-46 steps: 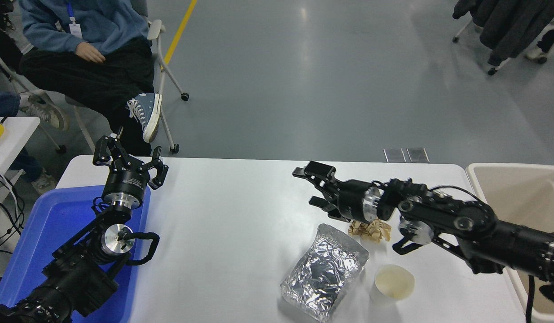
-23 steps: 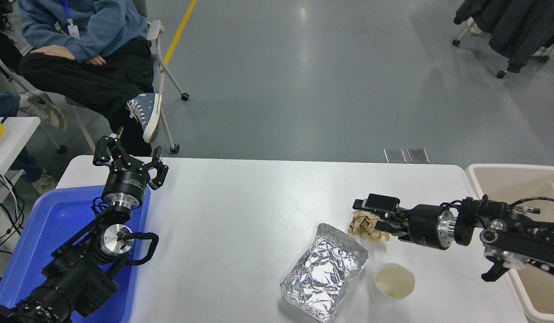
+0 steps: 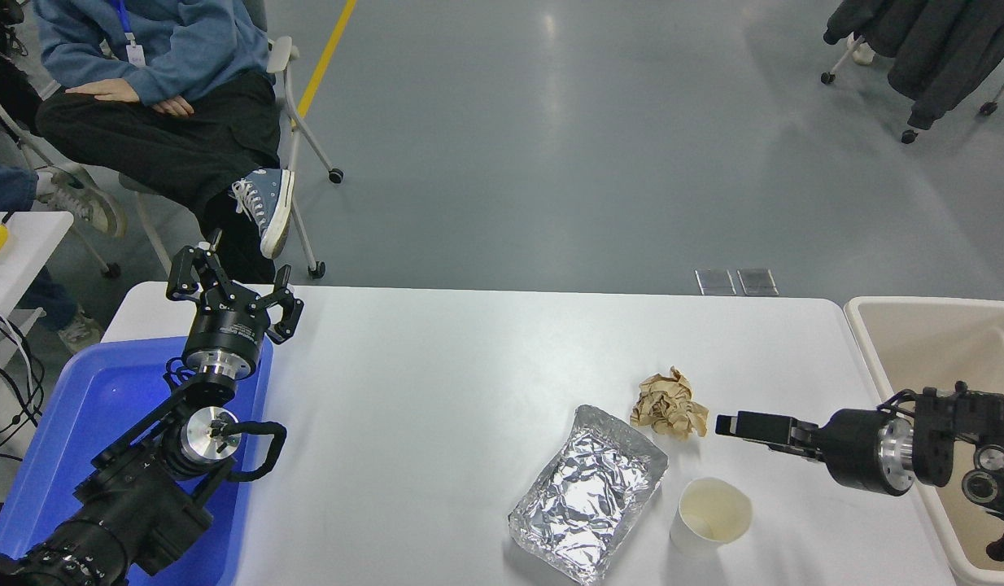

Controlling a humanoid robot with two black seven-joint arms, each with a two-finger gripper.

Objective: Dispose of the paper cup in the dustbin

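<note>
The paper cup (image 3: 711,514) stands upright and empty near the table's front edge, just right of a foil tray. The beige dustbin (image 3: 933,342) stands off the table's right end, its rim level with the tabletop. My right gripper (image 3: 734,424) comes in low from the right edge and points left. Its tip is a little behind the cup and just right of a crumpled brown paper ball. It holds nothing and touches neither. It shows edge-on. My left gripper (image 3: 229,285) is parked open at the lower left.
A crumpled foil tray (image 3: 587,503) lies left of the cup. The brown paper ball (image 3: 670,404) lies behind it. A blue tub (image 3: 79,423) sits under the left arm. A seated person (image 3: 144,89) is at the far left, beyond the table.
My right arm has drawn back to the right and towards the front, from over the paper ball to beside it. The gripper has rolled edge-on. The cup has not moved.
</note>
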